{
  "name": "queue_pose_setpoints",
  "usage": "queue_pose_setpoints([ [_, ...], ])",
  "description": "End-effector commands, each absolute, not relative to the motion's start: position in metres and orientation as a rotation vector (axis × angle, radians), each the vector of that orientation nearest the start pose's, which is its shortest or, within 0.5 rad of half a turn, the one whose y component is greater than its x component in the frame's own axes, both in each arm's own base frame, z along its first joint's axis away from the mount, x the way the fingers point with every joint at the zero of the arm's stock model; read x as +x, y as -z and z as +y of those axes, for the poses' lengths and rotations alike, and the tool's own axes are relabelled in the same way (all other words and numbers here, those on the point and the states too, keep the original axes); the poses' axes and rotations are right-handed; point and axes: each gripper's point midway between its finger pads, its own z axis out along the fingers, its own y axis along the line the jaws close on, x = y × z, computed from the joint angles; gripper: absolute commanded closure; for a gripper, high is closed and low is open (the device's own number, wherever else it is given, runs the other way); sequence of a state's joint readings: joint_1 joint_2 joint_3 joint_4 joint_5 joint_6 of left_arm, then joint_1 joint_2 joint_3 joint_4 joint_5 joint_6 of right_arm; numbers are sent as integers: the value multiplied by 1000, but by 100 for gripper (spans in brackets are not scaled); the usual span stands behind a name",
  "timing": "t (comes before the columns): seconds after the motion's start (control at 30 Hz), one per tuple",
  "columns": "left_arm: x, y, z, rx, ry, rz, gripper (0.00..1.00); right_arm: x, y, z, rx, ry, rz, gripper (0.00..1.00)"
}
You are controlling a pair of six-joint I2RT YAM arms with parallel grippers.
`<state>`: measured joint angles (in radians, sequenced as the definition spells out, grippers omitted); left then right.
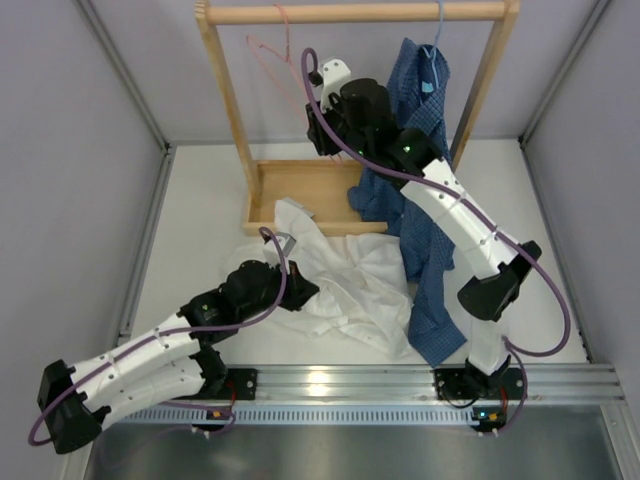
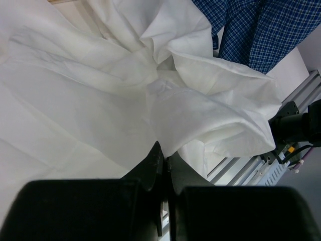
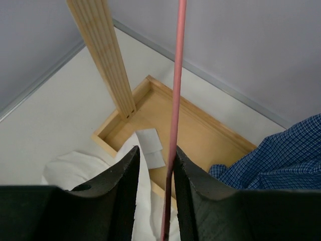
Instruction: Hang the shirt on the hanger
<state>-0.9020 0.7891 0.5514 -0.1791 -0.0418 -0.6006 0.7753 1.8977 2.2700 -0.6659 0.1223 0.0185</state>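
The white shirt (image 1: 350,280) lies crumpled on the table in front of the wooden rack, and its folds fill the left wrist view (image 2: 100,100). My left gripper (image 1: 303,290) sits at the shirt's near left edge, jaws shut (image 2: 165,150) with a fold of the cloth pinched at the tips. The pink wire hanger (image 1: 266,52) hangs from the rack's top bar. My right gripper (image 1: 318,138) is raised at it. In the right wrist view one pink wire of the hanger (image 3: 175,100) runs between the open jaws (image 3: 156,155), against the right finger, with a gap to the left one.
A dark blue checked shirt (image 1: 425,250) hangs on a light blue hanger (image 1: 432,50) at the rack's right and drapes down over the table. The wooden rack (image 1: 350,12) has a tray base (image 1: 300,190) and an upright post (image 3: 103,50). Grey walls enclose the table.
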Motion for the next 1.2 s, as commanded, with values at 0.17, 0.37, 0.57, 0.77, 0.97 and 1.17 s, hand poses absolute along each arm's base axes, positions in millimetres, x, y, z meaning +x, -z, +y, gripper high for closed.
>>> queue_pose_setpoints([
  [0.17,172,-185,-252,310,967,2018,100,420,-401,362,-535,-411,1762,76],
  [0.37,169,-192,-252,315,987,2000,100,420,-410,364,-508,-438,1739,83],
  [0.57,168,-193,-250,313,991,1996,100,412,-433,360,-475,-475,1689,100],
  [0.77,167,-193,-250,301,999,2000,100,403,-454,353,-451,-499,1646,100],
  [0.97,169,-201,-246,252,1004,1979,100,384,-487,336,-400,-546,1566,100],
  [1.17,168,-213,-241,234,1019,1939,100,377,-511,324,-384,-556,1503,100],
])
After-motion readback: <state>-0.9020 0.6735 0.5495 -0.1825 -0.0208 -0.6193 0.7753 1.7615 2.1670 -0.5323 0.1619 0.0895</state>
